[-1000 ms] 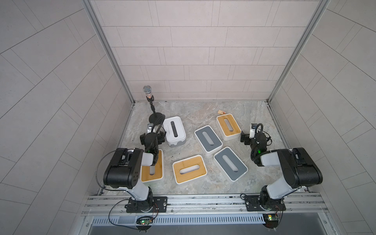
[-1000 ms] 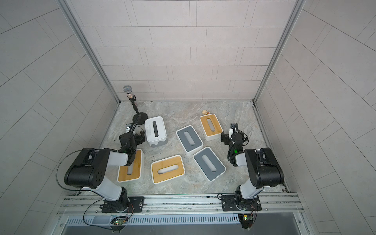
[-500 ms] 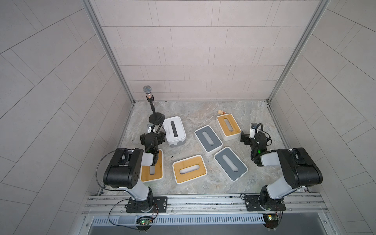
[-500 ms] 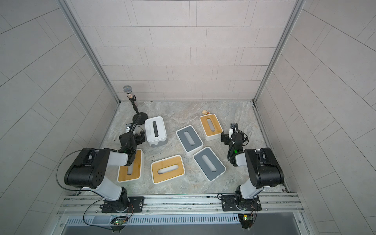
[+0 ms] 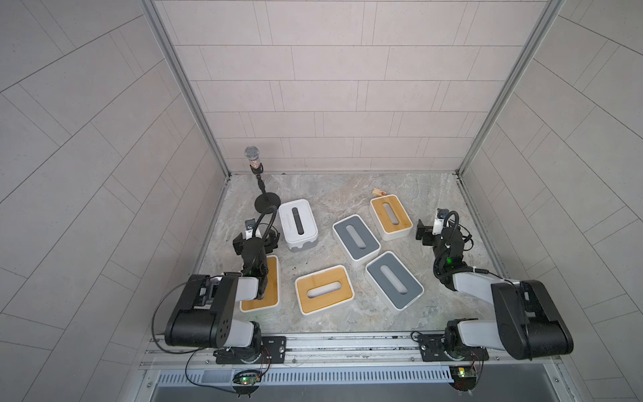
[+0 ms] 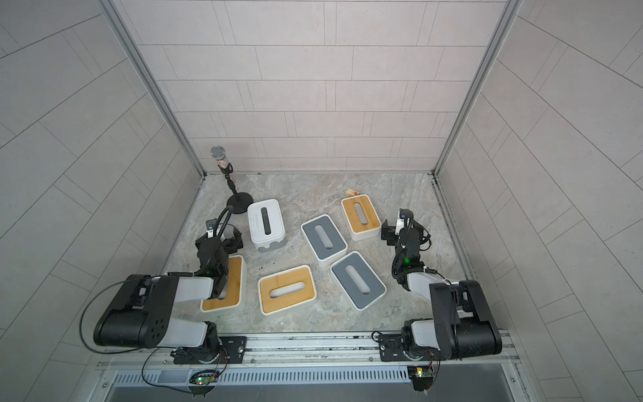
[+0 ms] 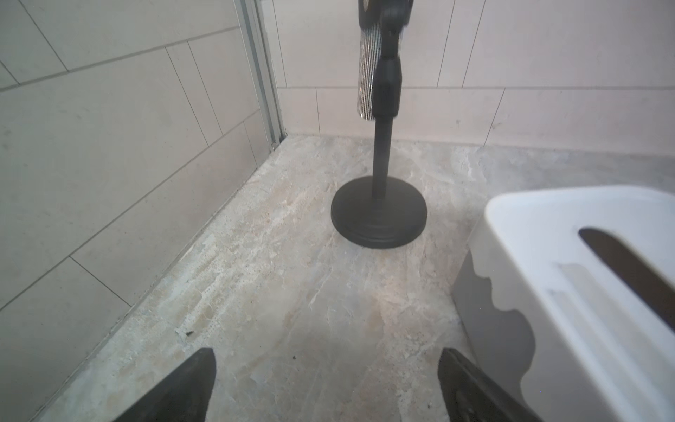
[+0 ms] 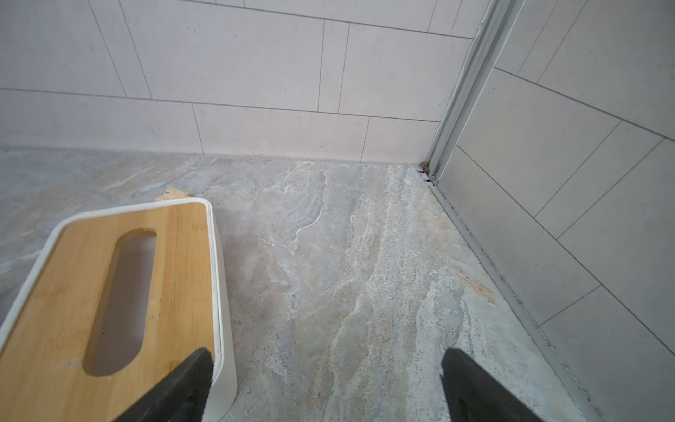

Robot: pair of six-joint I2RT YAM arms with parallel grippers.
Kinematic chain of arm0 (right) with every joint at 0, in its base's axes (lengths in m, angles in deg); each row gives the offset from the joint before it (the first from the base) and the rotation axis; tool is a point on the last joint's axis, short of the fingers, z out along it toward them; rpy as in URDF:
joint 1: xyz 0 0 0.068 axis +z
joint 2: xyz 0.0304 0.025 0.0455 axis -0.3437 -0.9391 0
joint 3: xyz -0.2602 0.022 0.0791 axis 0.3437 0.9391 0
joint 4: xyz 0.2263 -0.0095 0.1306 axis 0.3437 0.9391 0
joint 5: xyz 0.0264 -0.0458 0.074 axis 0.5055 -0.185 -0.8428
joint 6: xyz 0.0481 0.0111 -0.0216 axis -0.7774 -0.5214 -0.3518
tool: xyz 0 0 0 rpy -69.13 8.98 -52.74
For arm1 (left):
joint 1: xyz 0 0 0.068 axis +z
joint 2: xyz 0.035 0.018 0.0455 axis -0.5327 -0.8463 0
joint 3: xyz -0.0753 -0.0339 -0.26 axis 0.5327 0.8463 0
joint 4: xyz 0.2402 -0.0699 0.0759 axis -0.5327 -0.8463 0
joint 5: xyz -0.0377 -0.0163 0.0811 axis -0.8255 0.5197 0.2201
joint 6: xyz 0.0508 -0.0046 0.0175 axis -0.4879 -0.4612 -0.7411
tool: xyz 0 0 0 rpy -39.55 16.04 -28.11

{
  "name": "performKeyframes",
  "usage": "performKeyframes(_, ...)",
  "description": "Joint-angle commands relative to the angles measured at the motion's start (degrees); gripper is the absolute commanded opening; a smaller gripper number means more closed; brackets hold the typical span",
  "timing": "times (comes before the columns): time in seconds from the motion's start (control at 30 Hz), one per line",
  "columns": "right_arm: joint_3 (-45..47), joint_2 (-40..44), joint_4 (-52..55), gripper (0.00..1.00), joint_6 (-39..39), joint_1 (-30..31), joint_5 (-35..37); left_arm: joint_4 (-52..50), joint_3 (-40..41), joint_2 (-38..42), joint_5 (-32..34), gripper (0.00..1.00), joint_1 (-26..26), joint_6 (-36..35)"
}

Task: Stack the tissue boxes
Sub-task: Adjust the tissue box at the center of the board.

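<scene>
Bright, even, diffuse light; soft shadows; slightly blurred wrist views.

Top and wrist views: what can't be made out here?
Near bamboo-topped tissue box: in both top views the left arm covers most of its slot.
Small wooden block: in the right wrist view, mostly behind the far bamboo-topped tissue box; too small in the top views.
Microphone: head cut off by the left wrist view's edge.
All-white tissue box: partly outside the left wrist view.

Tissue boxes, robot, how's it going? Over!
Open and empty: left pincer, right pincer. Six tissue boxes lie single, none stacked. Watch out: microphone stand close beside the all-white tissue box.
</scene>
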Motion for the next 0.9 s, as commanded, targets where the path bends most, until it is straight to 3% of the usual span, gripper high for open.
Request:
performKeyframes(0.0, -3.4, 3.4, 12.6, 0.99, -9.7, 0.1, 5.5, -8.2, -1.7, 7.2, 1.2, 1.00, -0.1, 2.5)
performKeyframes(0.1, -7.1, 6.2, 22.0, 0.99, -19.4, -0.5, 7.4, -17.9, -4.6, 13.6, 2.6, 1.00, -0.1, 9.0)
performKeyframes(0.17, -8.6, 7.9, 26.0, 0.99, -19.9, -1.2, 2.8, -22.6, -6.5, 16.6, 2.4, 1.00, 0.0, 14.0)
performKeyframes(0.3, -7.0, 10.5, 25.8, 0.99, -24.2, -1.6, 3.3, -30.1, -8.9, 21.0, 1.2, 1.00, 0.0, 22.9)
performKeyframes(0.4, -8.8, 11.1, 29.5, 0.99, -25.3, -1.7, 1.3, -28.4, -6.6, 22.6, 3.1, 1.00, 0.4, 30.6)
performKeyframes(0.47, -10.2, 10.9, 31.9, 0.99, -26.3, -1.6, -2.1, -31.4, -7.9, 22.6, -1.2, 1.00, 1.8, 33.1)
performKeyframes(0.57, -11.7, 11.1, 35.2, 0.99, -27.8, -1.2, -5.4, -45.8, -15.0, 21.4, -4.9, 1.00, 2.3, 36.8)
performKeyframes(0.63, -12.6, 11.6, 38.0, 0.99, -27.9, -0.5, -6.7, -49.3, -17.5, 20.3, -9.8, 1.00, 2.4, 35.7)
performKeyframes(0.87, -13.7, 13.5, 46.3, 0.99, -28.7, 2.3, -14.0, -56.7, -20.1, 20.1, -22.8, 1.00, 1.9, 41.6)
